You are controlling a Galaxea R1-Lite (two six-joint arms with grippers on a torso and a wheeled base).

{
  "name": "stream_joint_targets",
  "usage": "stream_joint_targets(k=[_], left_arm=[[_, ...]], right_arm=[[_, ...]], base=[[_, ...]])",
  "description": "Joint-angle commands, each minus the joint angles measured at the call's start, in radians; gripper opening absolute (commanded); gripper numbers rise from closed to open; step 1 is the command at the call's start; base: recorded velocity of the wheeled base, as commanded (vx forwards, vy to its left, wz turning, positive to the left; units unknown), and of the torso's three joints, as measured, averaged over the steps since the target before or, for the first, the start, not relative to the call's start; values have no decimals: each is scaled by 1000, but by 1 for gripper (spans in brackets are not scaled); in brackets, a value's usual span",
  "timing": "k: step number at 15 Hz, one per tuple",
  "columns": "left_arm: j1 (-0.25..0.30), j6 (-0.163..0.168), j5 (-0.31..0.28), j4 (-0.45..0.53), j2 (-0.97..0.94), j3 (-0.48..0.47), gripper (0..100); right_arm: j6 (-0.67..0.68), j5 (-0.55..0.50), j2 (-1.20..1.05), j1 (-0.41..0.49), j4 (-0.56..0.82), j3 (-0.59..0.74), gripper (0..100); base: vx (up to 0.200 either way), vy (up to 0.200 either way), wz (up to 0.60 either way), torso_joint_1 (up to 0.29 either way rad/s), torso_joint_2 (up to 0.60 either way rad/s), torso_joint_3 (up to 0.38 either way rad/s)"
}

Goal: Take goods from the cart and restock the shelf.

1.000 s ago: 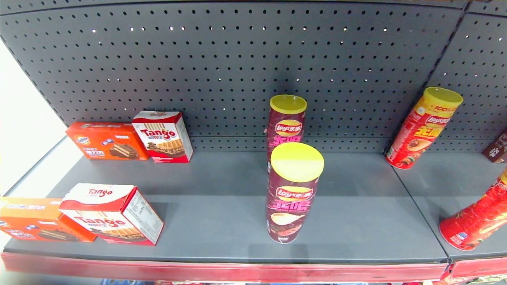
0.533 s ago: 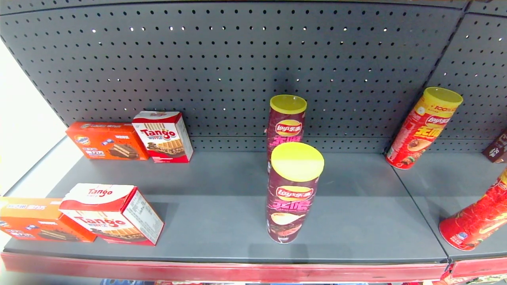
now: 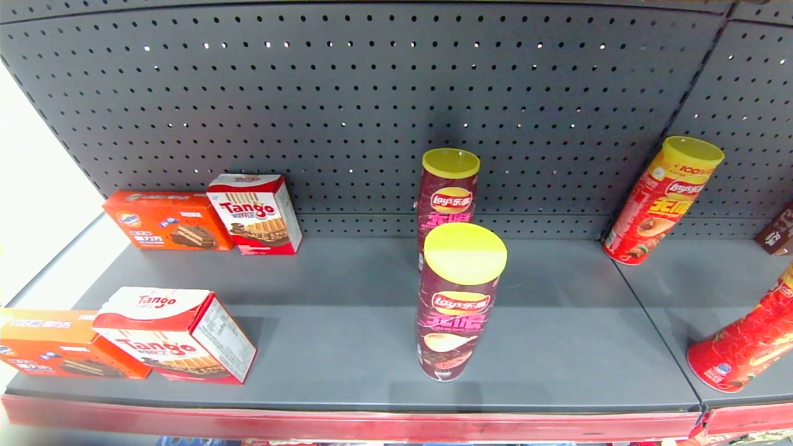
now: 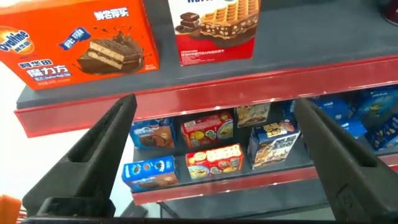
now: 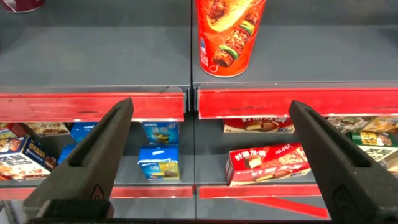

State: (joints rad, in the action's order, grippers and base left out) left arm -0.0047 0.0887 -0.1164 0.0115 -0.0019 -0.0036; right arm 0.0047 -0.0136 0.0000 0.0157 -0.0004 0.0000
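Note:
Two dark maroon chip cans with yellow lids stand on the grey shelf (image 3: pixel 347 347), one at the front (image 3: pixel 457 303) and one behind it (image 3: pixel 447 189). Red chip cans (image 3: pixel 663 198) (image 3: pixel 743 344) stand on the shelf section to the right. Wafer boxes (image 3: pixel 176 334) (image 3: pixel 257 214) and orange cake boxes (image 3: pixel 167 220) (image 3: pixel 52 350) sit on the left. My left gripper (image 4: pixel 214 155) is open in front of the shelf's red edge (image 4: pixel 205 99), below an orange box (image 4: pixel 78 43). My right gripper (image 5: pixel 211 162) is open before the red edge, below a red can (image 5: pixel 227 34).
A perforated grey back panel (image 3: pixel 372 105) closes the shelf behind. Lower shelves hold several small snack boxes (image 4: pixel 208 146) (image 5: pixel 264 163). Open shelf surface lies between the boxes and the maroon cans, and between those cans and the red ones.

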Motion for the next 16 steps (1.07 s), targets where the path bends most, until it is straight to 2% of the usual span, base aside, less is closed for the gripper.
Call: stream_joint_targets(k=[1,16], left_arm=[[0,0,0,1,2,-1,100],[2,-20,11,-1,2,1,100]], right_arm=[[0,0,0,1,0,0,100],[0,11,0,0,0,0,100]], base=[[0,0,0,0,0,0],[0,-13,0,0,0,0]])
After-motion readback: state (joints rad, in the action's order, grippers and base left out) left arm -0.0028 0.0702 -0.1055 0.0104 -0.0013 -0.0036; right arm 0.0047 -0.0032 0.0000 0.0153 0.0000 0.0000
